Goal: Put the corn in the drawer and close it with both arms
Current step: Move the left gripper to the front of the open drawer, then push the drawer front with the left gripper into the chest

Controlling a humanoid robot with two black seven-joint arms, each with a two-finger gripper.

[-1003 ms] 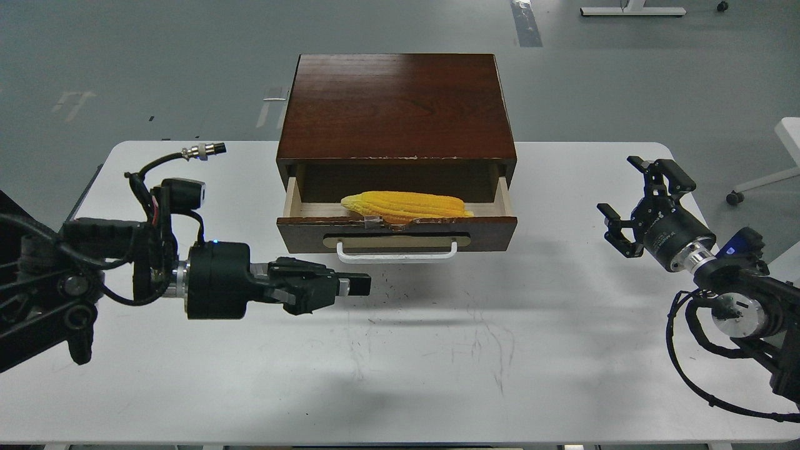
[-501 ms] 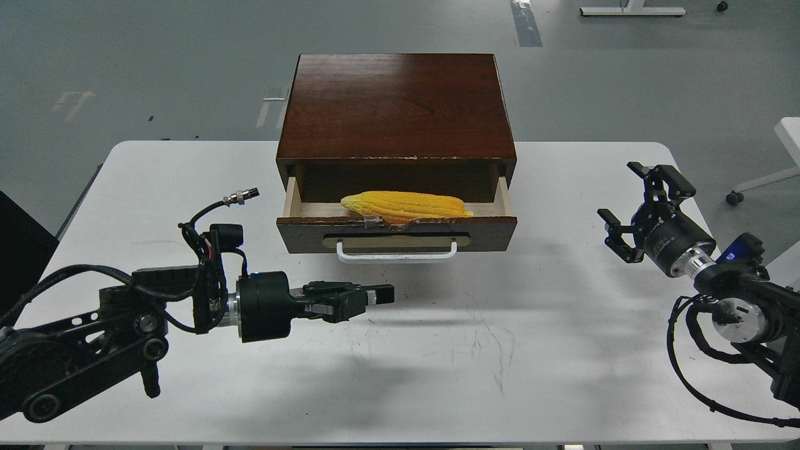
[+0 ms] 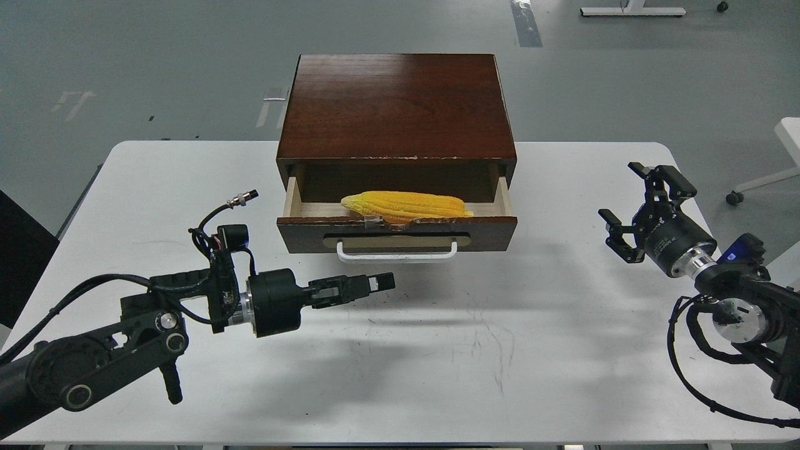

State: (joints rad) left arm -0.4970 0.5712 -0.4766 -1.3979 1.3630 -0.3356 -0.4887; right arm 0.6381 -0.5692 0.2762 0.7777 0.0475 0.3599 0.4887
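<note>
The dark brown drawer (image 3: 487,232) is pulled out of the wooden cabinet (image 3: 397,106), showing its pale wood inside. The yellow corn (image 3: 406,206) lies lengthwise inside it, just behind the chipped top edge of the front. The white bar handle (image 3: 397,254) is free. My left gripper (image 3: 382,282) is well above the table, just in front of the handle's left part, pointing right, fingers together and empty. My right gripper (image 3: 637,201) is open and empty, well to the right of the drawer, above the table.
The white table (image 3: 437,362) bears the cabinet at its back middle. The left arm's cables and connector (image 3: 240,200) stick up left of the drawer. A white chair base (image 3: 769,175) stands off the table's right edge.
My left arm has dropped lower and reached farther right, bringing its gripper in front of the drawer handle's left part. The right gripper shifted only slightly. Corn and drawer have not moved.
</note>
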